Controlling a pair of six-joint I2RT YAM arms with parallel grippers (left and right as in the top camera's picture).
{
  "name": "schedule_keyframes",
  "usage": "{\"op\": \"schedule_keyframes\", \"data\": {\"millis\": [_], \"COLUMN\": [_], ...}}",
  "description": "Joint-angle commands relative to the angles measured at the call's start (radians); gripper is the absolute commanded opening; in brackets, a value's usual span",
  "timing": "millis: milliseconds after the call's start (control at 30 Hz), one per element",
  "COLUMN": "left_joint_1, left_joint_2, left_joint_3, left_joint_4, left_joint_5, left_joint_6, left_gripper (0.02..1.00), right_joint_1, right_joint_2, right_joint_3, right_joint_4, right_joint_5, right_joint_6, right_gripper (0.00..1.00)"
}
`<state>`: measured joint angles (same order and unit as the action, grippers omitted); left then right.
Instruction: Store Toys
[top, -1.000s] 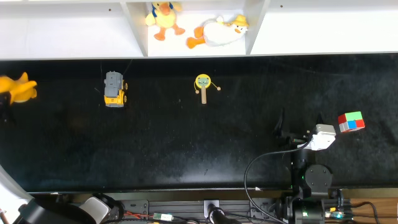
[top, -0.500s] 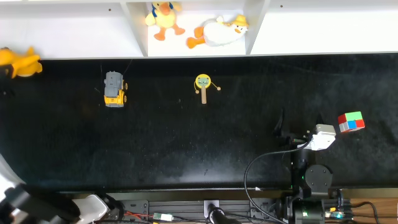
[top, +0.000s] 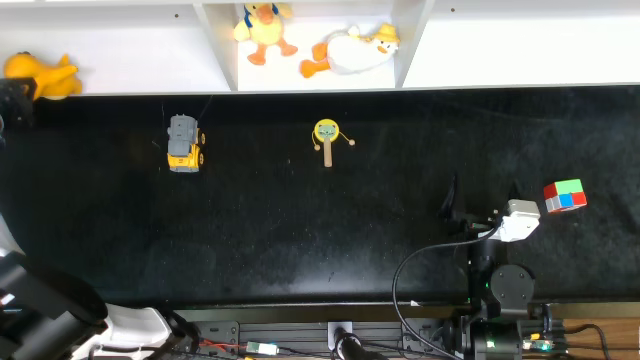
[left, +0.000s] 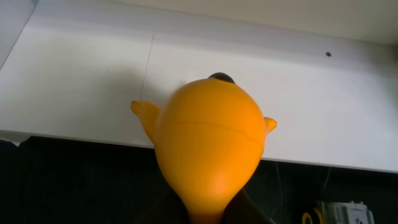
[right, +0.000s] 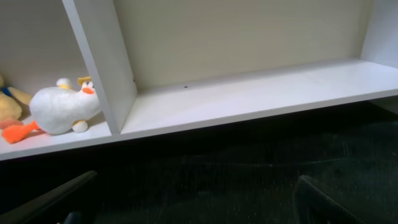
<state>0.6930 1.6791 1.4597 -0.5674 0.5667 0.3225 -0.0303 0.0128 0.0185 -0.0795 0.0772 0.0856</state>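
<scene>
An orange rubber duck (top: 38, 72) hangs at the far left over the front edge of the white shelf's (top: 130, 50) left compartment. My left gripper (top: 16, 94) is shut on it; in the left wrist view the duck (left: 208, 146) bulges up from between the fingers, with the shelf floor (left: 323, 118) behind it. On the black table lie a yellow-grey truck (top: 183, 143), a small rattle drum (top: 327, 133) and a coloured cube (top: 565, 195). My right gripper (top: 449, 207) is held well above the table at the right front, open and holding nothing, pointing at the shelf (right: 249, 99).
The middle shelf compartment holds a yellow plush duck (top: 262, 28) and a white plush duck (top: 352, 50), the latter also in the right wrist view (right: 62, 111). White dividers (right: 102, 68) separate the compartments. Cables (top: 420, 270) trail by the right arm's base.
My left gripper has carried the orange duck from the table's far left edge back and slightly right, up to the shelf. The right arm has not moved.
</scene>
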Motion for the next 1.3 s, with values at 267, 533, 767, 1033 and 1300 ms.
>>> {"op": "schedule_keyframes", "data": {"millis": [267,533,767,1033,1300], "left_joint_1": [-0.023,-0.057,-0.082,-0.15,-0.138], "left_joint_2": [0.052,0.051,0.051,0.051,0.051], "left_joint_3": [0.035,0.035,0.035,0.035,0.035], "left_joint_4": [0.072,0.08,0.085,0.111,0.099], "left_joint_5": [-0.008,-0.013,-0.032,-0.184,-0.188], "left_joint_6": [-0.04,-0.07,-0.073,-0.097,-0.1], "left_gripper": [0.047,0.051,0.08,0.08,0.077], "right_joint_1": [-0.002,-0.002,-0.002,-0.002,-0.002], "right_joint_2": [-0.008,-0.008,-0.008,-0.008,-0.008], "right_joint_3": [-0.014,-0.014,-0.014,-0.014,-0.014], "right_joint_4": [0.005,0.005,0.005,0.005,0.005], "right_joint_5": [-0.006,-0.006,-0.006,-0.006,-0.006], "right_joint_6": [0.008,0.008,0.008,0.008,0.008], "right_gripper": [0.996,0.993,0.996,0.993,0.996]}}
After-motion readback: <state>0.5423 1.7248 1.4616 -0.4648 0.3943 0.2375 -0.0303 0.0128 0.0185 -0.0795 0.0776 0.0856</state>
